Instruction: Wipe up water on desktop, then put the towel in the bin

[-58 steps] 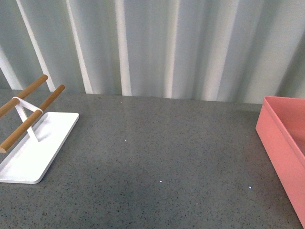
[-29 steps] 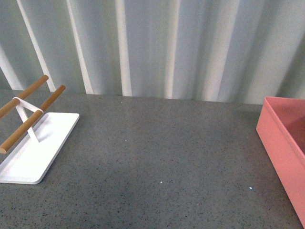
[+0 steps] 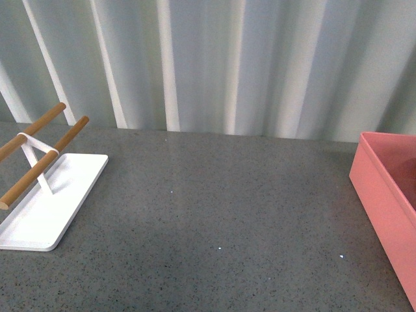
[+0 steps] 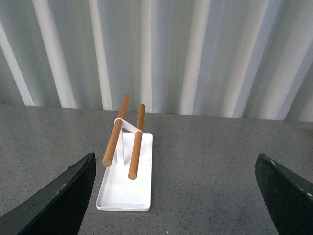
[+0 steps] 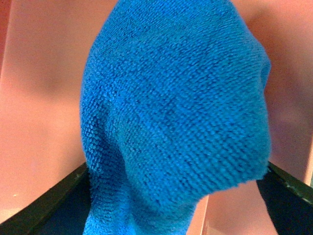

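Neither arm shows in the front view; both are out of frame there. Left gripper (image 4: pixel 176 196) seen only from its own wrist camera; two dark fingers (image 4: pixel 58 200) at the frame's lower corners, spread wide apart, nothing between them, held above the surface. Right gripper (image 5: pixel 176 205) from its wrist camera; dark finger tips just visible at the lower corners; towel (image 5: pixel 176 112) bunched between them and filling most of the view, so whether the jaws actually clamp it cannot be told.

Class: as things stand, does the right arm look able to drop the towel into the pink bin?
Probably yes. In the right wrist view the towel hangs from the right gripper with the bin pink behind it and nothing between them.
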